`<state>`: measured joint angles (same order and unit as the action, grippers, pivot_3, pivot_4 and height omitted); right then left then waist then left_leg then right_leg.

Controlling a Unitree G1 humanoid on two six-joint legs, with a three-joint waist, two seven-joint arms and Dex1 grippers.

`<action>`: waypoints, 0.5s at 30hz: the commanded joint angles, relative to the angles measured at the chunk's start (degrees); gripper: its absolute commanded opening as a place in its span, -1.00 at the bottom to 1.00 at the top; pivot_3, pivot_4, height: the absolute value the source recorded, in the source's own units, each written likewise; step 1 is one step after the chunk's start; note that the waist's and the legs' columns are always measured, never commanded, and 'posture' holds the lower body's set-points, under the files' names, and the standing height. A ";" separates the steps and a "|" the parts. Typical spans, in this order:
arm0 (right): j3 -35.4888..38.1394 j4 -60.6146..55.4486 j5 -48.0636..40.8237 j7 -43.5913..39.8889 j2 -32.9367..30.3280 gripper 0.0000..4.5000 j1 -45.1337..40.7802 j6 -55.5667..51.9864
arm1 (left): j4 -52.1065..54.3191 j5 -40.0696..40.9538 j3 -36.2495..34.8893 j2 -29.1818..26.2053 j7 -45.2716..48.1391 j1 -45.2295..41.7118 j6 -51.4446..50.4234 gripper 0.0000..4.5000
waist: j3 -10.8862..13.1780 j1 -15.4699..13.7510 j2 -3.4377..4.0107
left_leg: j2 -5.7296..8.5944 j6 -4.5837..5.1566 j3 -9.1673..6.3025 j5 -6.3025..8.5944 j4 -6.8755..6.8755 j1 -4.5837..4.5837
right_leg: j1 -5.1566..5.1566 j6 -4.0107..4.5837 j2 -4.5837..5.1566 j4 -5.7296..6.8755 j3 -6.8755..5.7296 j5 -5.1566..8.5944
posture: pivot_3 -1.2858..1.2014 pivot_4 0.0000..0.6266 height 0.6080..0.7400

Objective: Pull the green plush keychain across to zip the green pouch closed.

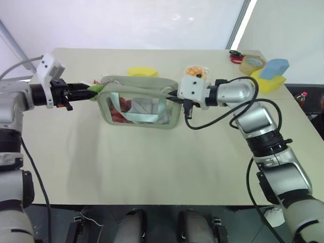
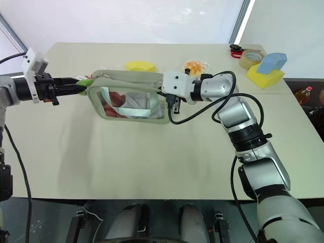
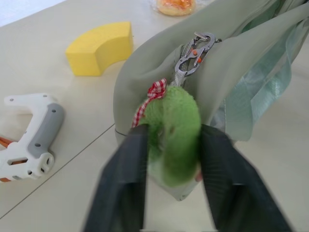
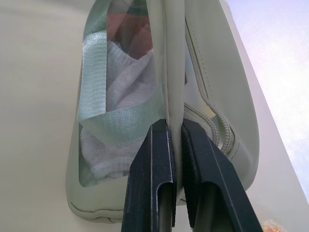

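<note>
The green pouch [image 1: 139,105] hangs stretched between my two grippers over the beige table [image 1: 152,167], its clear window showing red-and-white contents. At the pouch's left end my left gripper [image 1: 90,91] is closing on the green plush keychain [image 3: 171,130]. The fuzzy charm is between the black fingers [image 3: 128,169] and hangs from a silver clip [image 3: 195,50] with a red checked ribbon. My right gripper [image 1: 175,96] is shut on the pouch's right end, pinching its seam edge [image 4: 175,87] beside the zipper track [image 4: 203,111].
A yellow sponge wedge [image 1: 142,72] and a round orange-topped item [image 1: 196,70] lie behind the pouch. At the back right corner are a tape roll [image 1: 252,64], red scissors [image 1: 235,55] and a blue-and-yellow sponge [image 1: 273,75]. A white handheld tool [image 3: 29,140] lies near my left gripper.
</note>
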<state>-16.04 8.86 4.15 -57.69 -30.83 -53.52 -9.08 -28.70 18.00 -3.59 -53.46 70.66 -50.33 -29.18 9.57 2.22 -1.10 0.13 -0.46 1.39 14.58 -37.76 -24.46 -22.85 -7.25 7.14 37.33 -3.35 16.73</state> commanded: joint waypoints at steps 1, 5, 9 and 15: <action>0.37 0.21 0.59 0.30 -0.12 -1.00 -1.40 0.53 | 0.27 0.13 -1.99 -1.82 0.29 -2.46 0.96 -0.99 | 0.00 0.00 0.00 | 0.00 0.00 0.00 0.00 0.00 0.00 | 0.00 0.00 0.00 0.00 0.00 0.00 | 0.03 -0.52 1.00; 0.30 0.61 0.67 0.41 0.09 -1.00 -1.57 0.74 | -0.48 -0.08 -1.95 -1.44 -0.11 -3.66 1.62 -0.99 | 0.00 0.01 0.00 | 0.00 0.00 0.00 0.00 0.00 0.00 | 0.00 0.00 0.00 0.00 0.00 0.00 | 0.03 -0.52 1.00; 0.28 1.05 0.78 0.59 0.33 -1.00 -1.77 1.03 | 0.01 0.79 -1.38 0.55 0.06 -6.53 1.83 -0.99 | 0.00 -0.05 0.00 | 0.00 0.00 0.00 0.00 -0.01 0.00 | 0.01 0.00 0.00 0.00 -0.01 0.00 | 0.03 -0.52 1.00; 0.10 1.94 1.21 0.86 0.65 -1.00 -2.17 1.68 | 6.21 2.05 0.27 5.43 0.10 -9.75 -0.66 -0.99 | 0.00 -0.10 0.00 | 0.01 0.00 -0.01 0.00 -0.04 0.00 | 0.04 0.00 0.00 -0.01 -0.02 0.00 | 0.03 -0.52 1.00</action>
<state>-16.20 10.85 4.91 -57.21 -30.25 -54.41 -7.91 -26.38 18.85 -3.30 -47.98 70.57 -58.57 -29.47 9.57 2.12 -1.10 0.13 -0.46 1.39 14.58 -37.80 -24.46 -22.80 -7.25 7.14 37.32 -3.37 16.73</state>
